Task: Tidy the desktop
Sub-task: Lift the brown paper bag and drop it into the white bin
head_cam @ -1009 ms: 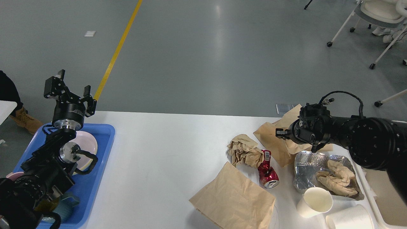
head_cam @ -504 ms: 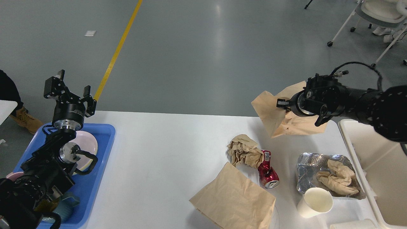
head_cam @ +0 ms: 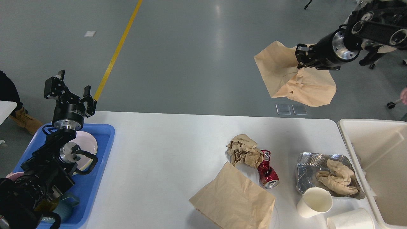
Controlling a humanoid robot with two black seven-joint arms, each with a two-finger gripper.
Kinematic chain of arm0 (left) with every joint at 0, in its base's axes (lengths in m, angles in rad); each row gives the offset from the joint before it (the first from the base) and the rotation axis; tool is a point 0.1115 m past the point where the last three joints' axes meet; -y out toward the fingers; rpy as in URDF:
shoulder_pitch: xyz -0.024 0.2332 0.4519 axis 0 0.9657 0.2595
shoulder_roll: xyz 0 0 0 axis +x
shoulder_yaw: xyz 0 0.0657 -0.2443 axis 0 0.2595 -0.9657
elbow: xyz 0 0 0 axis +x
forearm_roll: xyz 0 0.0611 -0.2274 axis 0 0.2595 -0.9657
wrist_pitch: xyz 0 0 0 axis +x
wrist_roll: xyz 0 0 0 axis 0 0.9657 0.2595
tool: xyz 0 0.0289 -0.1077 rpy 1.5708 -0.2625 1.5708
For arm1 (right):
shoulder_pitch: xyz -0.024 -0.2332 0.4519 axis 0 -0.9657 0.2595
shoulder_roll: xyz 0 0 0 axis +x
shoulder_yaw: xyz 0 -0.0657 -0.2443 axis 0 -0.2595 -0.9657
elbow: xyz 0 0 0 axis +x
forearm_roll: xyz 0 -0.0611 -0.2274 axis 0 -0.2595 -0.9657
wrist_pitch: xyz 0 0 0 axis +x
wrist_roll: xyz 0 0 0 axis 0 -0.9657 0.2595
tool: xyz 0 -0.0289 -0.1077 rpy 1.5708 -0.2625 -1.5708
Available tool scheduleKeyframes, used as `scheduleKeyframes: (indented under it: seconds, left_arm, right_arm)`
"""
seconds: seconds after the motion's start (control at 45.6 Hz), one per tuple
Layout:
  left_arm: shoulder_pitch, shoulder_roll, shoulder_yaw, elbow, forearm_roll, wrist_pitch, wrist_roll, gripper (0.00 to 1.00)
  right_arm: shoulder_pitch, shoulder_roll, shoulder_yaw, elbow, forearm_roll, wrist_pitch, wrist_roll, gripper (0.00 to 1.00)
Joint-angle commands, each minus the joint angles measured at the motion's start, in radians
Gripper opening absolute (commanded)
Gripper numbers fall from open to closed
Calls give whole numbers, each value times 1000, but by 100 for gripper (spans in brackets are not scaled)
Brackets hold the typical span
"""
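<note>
The desktop [head_cam: 159,159] spans the view, bare across its middle; a cream bin [head_cam: 375,152] borders its right edge. Right gripper [head_cam: 300,57] pinches a paper bag [head_cam: 295,81] aloft beyond the far edge. Left gripper [head_cam: 68,87] gapes empty.

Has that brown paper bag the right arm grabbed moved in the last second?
Yes. The brown paper bag, clamped in the right gripper, has gone up off the desktop and now hangs above its far edge, left of the white bin.
</note>
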Motion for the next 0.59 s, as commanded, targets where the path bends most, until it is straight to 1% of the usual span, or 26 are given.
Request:
scheduleKeyframes:
  seconds: [0.0,0.066,0.175,0.351,0.417,0.57]
  left_arm:
    - [-1,0,0,0,-1,0,0,96]
    - [-1,0,0,0,1,0,0,96]
    - [0,0,0,0,1,0,0,96]
    - [0,0,0,0,1,0,0,96]
    - [0,0,0,0,1,0,0,96]
    - [-1,0,0,0,1,0,0,96]
  right_arm:
    - [23,-33,0,-15,0,-1,-1,0]
    - [6,-54,-12,-26,-2,-21,-4,0]
    - [-73,-116,-20,-35,-3,-98,-9,0]
    - [-225,-255,-17,-52,-15,-212,-11,0]
    - [-303,-283,-14,-86,-14,-244,-11,0]
    - [-504,-289,6,-214,-2,-301,-9,0]
